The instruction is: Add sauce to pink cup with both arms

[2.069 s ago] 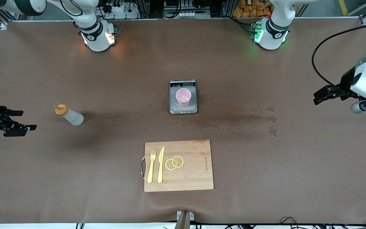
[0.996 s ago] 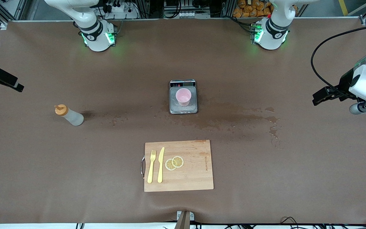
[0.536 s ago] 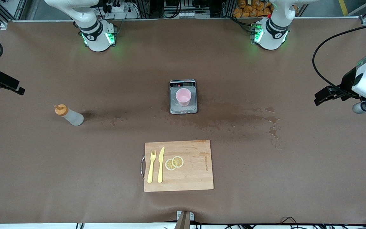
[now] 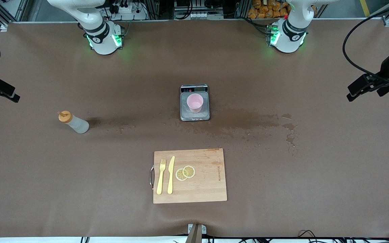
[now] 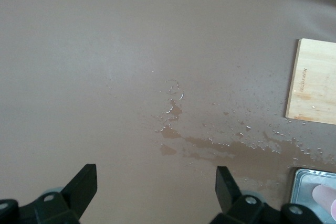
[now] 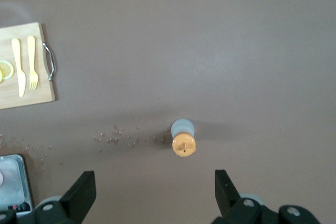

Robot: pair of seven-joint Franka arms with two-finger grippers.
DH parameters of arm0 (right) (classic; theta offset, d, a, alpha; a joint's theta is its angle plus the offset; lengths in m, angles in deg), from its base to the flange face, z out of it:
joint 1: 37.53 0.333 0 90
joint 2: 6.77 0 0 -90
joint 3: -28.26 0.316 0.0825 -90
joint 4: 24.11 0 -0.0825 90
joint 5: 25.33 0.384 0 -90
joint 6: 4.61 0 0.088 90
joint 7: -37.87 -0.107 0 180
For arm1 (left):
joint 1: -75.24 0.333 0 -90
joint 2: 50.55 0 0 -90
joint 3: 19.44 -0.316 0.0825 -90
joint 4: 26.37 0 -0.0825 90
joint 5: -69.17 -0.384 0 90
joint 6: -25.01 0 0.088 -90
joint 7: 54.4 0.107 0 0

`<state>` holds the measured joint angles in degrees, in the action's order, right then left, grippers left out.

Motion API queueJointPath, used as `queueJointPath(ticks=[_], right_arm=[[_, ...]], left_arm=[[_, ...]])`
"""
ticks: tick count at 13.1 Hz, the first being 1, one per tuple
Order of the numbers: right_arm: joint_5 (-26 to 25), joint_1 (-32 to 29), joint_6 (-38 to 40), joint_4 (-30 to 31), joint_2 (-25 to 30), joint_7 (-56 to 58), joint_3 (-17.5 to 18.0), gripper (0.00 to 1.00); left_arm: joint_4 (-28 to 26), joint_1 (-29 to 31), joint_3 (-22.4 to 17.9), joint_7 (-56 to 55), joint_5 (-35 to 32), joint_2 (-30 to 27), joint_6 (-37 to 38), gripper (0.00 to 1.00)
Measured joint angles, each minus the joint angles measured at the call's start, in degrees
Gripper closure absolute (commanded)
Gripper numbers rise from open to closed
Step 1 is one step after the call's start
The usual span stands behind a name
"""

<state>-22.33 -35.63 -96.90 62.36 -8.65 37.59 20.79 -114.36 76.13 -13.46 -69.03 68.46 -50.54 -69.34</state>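
The sauce bottle point(image 4: 73, 123), whitish with an orange cap, stands upright on the brown table toward the right arm's end. It shows from above in the right wrist view point(image 6: 184, 136), a little ahead of the spread fingers. My right gripper point(image 4: 9, 93) hangs open and empty over that end's table edge, well apart from the bottle. The pink cup point(image 4: 195, 102) stands on the grey scale point(image 4: 185, 115) at mid-table; its rim shows at the left wrist view's corner point(image 5: 325, 199). My left gripper point(image 4: 354, 91) is open and empty over the left arm's end.
A wooden cutting board point(image 4: 208, 189) with a yellow fork point(image 4: 161, 177), a knife point(image 4: 171, 174) and two lemon slices point(image 4: 185, 173) lies nearer to the front camera than the scale. A wet stain point(image 4: 255, 125) spreads from the scale toward the left arm's end.
The left gripper has drawn back toward its end of the table. The right gripper has drifted slightly toward its own end. Both stay open; bottle and cup have not moved.
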Motion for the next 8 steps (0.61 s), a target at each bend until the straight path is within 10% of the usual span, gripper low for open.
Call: queueJointPath(ticks=[8], right_arm=[[-2.93,0.0,-1.09,-0.07,0.27,0.35,0.17,0.0]], left_arm=[[0.2,0.03,-0.07,4.56,-0.06,0.04,6.26,0.0]])
